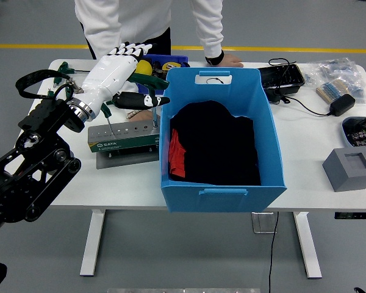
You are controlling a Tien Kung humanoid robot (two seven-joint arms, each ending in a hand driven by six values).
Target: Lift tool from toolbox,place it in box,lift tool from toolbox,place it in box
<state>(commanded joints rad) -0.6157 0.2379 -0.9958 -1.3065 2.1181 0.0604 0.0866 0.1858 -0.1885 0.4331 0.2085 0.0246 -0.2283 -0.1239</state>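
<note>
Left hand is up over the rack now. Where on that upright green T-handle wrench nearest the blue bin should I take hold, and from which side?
Grip the green crossbar handle of the upright T-handle wrench, not the thin steel shaft. The handle lies level above the grey tool rack, so come from above and the left with the left hand, fingers wrapping the bar. The blue plastic bin likely blocks the right side.

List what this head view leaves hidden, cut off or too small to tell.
- Person: cut off above the chest by the top edge.
- Tool handle: left end behind the left robot hand.
- Bin floor: covered by dark cloth.
- Tray: cut off by the right edge.
- Toolbox print: too small.
</note>
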